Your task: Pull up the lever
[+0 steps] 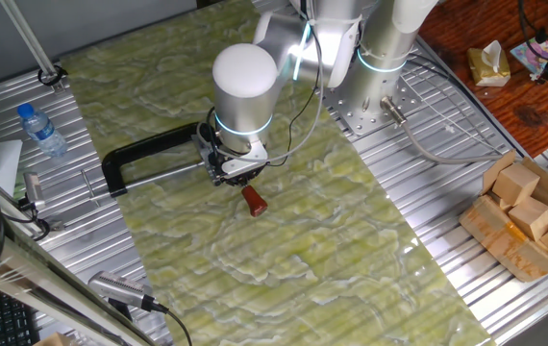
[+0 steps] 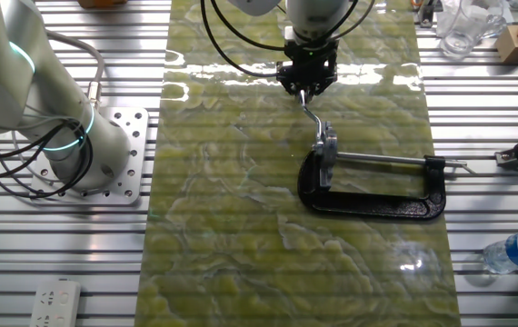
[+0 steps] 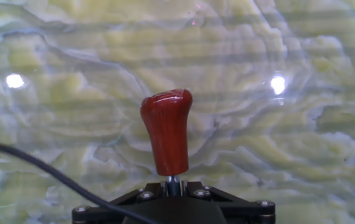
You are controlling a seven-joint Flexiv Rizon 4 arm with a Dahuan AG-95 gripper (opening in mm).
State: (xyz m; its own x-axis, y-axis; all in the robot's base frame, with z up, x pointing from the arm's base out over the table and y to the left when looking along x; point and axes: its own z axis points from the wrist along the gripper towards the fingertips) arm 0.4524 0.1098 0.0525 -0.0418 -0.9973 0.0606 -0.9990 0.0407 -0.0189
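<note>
The lever is a thin silver rod (image 2: 313,111) ending in a red-brown knob (image 3: 167,130). It is hinged to the screw end of a black C-shaped clamp (image 2: 373,205) lying flat on the green marbled mat. My gripper (image 3: 173,185) is shut on the rod just below the knob, with the knob sticking out past the black fingers (image 3: 145,195). From one fixed view the knob (image 1: 255,201) pokes out under the gripper (image 1: 240,177), just above the mat. In the other fixed view the gripper (image 2: 306,88) hides the knob.
A water bottle (image 1: 41,130) stands on the slatted metal table left of the clamp frame (image 1: 141,153). A cardboard box of wooden blocks (image 1: 529,216) stands at the right. The arm's base plate (image 2: 114,154) is bolted beside the mat. A black cable (image 3: 47,174) crosses the hand view.
</note>
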